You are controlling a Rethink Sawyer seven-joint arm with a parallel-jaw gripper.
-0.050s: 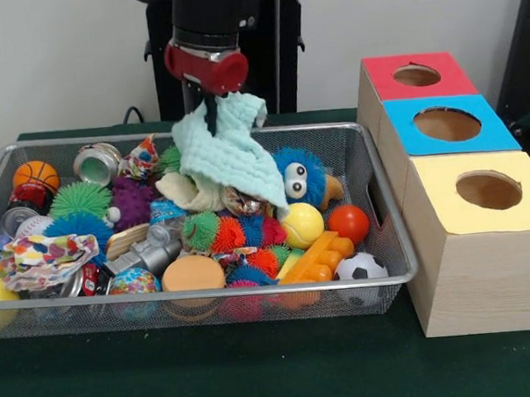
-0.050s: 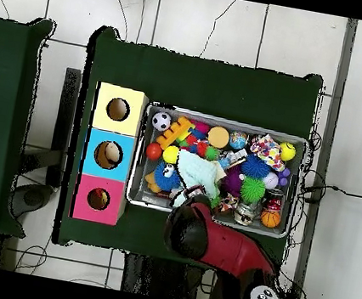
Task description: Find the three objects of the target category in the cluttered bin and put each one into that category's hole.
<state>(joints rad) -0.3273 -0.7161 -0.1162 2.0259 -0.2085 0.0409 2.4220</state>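
This looks like a robotics lab. A green-covered surface (image 1: 170,383) stands on a pale tiled floor (image 2: 207,23) with loose cables (image 2: 332,190), against a plain white wall (image 1: 49,59). On it sit a wire bin (image 1: 200,302) of toys and three wooden boxes (image 1: 473,236) with coloured, holed tops.

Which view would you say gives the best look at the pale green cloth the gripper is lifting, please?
The front view: the pale green cloth hangs in full from the gripper above the bin. Overhead, the cloth shows only as a pale patch, partly under the arm.
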